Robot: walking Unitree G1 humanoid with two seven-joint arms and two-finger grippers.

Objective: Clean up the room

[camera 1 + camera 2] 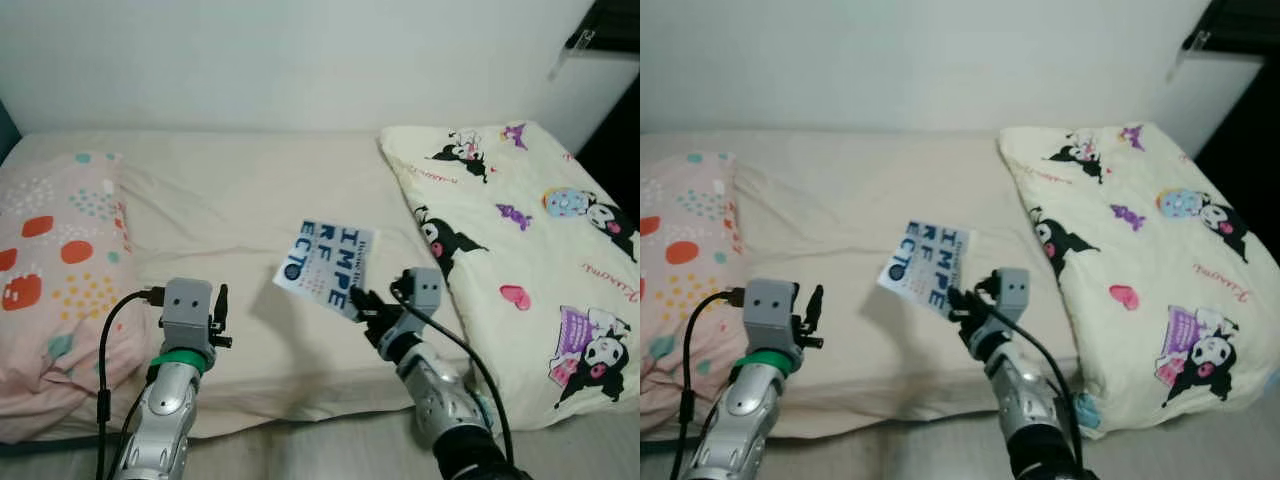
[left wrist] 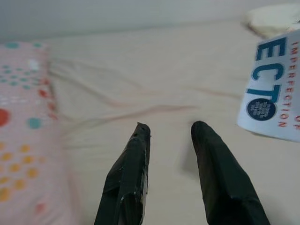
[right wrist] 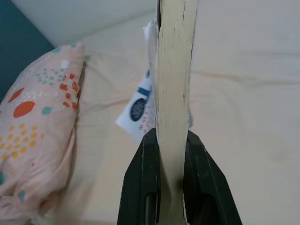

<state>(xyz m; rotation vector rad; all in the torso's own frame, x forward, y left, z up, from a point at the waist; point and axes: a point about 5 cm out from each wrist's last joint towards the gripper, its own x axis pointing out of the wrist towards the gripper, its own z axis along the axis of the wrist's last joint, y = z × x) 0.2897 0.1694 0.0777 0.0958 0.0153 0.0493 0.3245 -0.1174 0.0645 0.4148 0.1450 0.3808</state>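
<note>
Right gripper point(image 1: 362, 302) clamped on the book point(image 1: 325, 264) at one lower corner, fingers point(image 3: 150, 187) pinching the page block edge-on; book held aloft over the bed point(image 1: 240, 210), between the pink pillow point(image 1: 55, 270) and the cartoon quilt point(image 1: 530, 250). Left gripper point(image 2: 171, 136) empty, fingers parted, hovering low over the sheet nearby. Risks, judged: corner-only hold, so likely sag or swivel; cover hanging loose beside the pages, may splay or tear; quick swing could shake the book out onto the bed.
</note>
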